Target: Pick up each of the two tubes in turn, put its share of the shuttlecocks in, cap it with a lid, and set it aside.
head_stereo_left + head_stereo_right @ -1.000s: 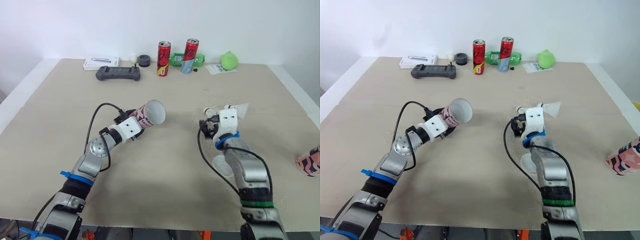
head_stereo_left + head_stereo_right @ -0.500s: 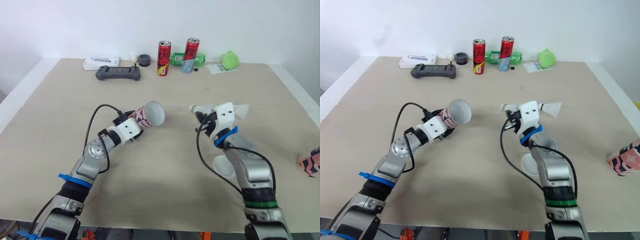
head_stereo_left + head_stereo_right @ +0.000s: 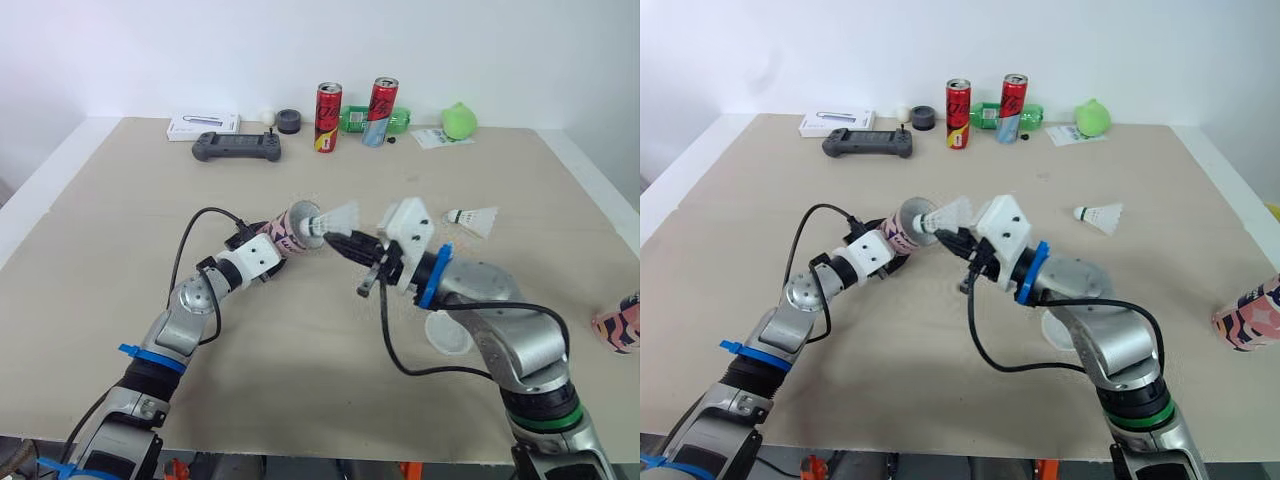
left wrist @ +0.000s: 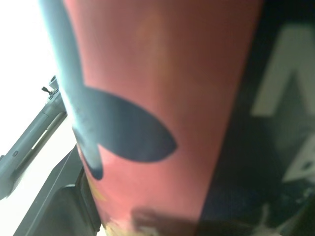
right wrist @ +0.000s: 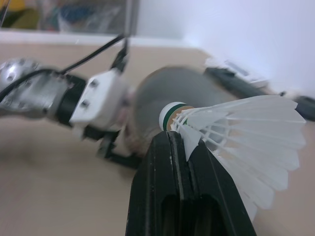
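My left gripper [image 3: 277, 237] is shut on a pink-and-black patterned tube [image 3: 296, 226], held off the table with its open mouth facing right; the tube's side fills the left wrist view [image 4: 162, 98]. My right gripper [image 3: 348, 243] is shut on a white shuttlecock [image 3: 337, 217], pinching its feather skirt [image 5: 236, 132], with the cork tip at the tube's mouth. A second shuttlecock [image 3: 472, 217] lies on the table to the right. A translucent lid [image 3: 447, 333] lies under my right forearm. Another patterned tube [image 3: 620, 326] lies at the table's right edge.
Along the back of the table stand two red cans [image 3: 327, 117] [image 3: 381, 98], a green bottle [image 3: 355, 120], a green ball-like thing [image 3: 459, 121], a dark game controller [image 3: 236, 147], a white box [image 3: 203, 124] and a small black round object [image 3: 289, 121].
My right gripper shut on a shuttlecock and swung left with it to the tube's mouth. The other shuttlecock stays on the table. The left arm has held still.
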You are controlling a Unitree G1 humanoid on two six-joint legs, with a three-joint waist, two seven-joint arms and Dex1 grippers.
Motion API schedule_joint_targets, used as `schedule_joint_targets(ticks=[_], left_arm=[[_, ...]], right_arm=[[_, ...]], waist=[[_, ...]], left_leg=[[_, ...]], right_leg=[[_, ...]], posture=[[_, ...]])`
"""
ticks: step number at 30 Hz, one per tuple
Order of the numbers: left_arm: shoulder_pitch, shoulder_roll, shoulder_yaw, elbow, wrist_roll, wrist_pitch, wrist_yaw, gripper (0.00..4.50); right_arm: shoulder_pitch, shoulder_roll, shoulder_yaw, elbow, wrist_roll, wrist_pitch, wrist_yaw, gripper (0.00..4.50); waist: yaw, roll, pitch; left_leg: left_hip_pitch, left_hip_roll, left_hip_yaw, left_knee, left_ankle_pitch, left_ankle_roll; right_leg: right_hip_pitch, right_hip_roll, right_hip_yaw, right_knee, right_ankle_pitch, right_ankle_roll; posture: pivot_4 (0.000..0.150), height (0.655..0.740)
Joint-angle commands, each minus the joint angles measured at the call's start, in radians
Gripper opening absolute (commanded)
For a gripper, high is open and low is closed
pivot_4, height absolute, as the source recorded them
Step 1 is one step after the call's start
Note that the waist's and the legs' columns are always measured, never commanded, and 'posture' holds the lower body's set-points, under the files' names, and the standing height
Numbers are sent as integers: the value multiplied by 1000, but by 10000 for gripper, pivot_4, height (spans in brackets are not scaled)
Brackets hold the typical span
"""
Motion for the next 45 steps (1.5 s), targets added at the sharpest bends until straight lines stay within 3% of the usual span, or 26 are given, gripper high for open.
schedule_joint_targets(ticks=[1,2,8,9,10,14,18,24,32,38,41,45], left_arm=[[-11,-1,-3,-12,8,0,6,35718],[-10,-1,-3,-14,7,1,7,35718],[-6,1,-1,-13,4,0,10,35718],[-6,0,-1,-13,4,-1,11,35718],[-6,0,-2,-11,4,-3,11,35718],[-9,-1,2,-15,2,0,15,35718],[-2,-3,-4,-15,2,-5,11,35718],[-12,-6,-7,-12,0,-7,6,35718],[-6,-5,-7,-19,1,-10,5,35718],[-4,-4,-4,-29,1,-6,7,35718],[-3,-3,-3,-32,1,-5,8,35718],[-2,-1,-1,-32,1,-6,9,35718]], right_arm=[[-30,32,-29,-34,40,23,-5,6883],[-28,39,-70,-44,79,42,-8,9632],[43,0,-249,-37,207,90,11,40287],[52,5,-275,-23,211,86,-6,44073],[56,8,-292,-11,213,82,-18,44758],[9,-24,-400,228,-41,-41,-289,44758],[-23,-45,-482,437,-124,-95,-411,44758],[-82,-50,-509,722,-169,-183,-458,44758],[-174,-20,-473,1001,-167,-337,-369,44758],[-213,-6,-476,1117,-159,-413,-343,44758],[-215,0,-470,1128,-162,-431,-339,37928],[-216,6,-470,1133,-164,-438,-347,17172]], waist=[[1,0,0],[1,0,0],[2,0,0],[2,0,0],[2,0,0],[2,0,0],[4,0,0],[-1,0,0],[-2,1,0],[-2,1,0],[-2,1,0],[-2,1,0]], left_leg=[[0,0,0,0,0,0],[0,0,0,0,0,0],[0,-1,0,0,0,0],[0,-1,0,0,0,0],[0,0,0,0,0,0],[1,0,0,0,0,-1],[0,-1,1,0,2,-3],[1,-2,2,-1,2,-3],[1,-2,2,-1,2,-3],[1,-2,2,-1,2,-3],[1,-2,2,-1,2,-3],[1,-2,2,-1,2,-3]], right_leg=[[0,0,0,0,0,0],[0,0,0,0,0,0],[1,-1,0,0,0,0],[1,-1,0,0,0,0],[1,0,0,0,0,0],[1,0,0,0,1,0],[1,-1,0,0,2,-2],[0,-1,2,0,2,-2],[1,-1,2,0,2,-2],[1,-1,3,0,2,-2],[1,-1,3,0,2,-2],[1,-1,3,0,2,-2]], posture=[[1500,7400],[1500,7400],[1500,7400],[1500,7400],[1500,7400],[1500,7400],[1500,7400],[1500,7400],[1500,7400],[1500,7400],[1500,7400],[1500,7400]])
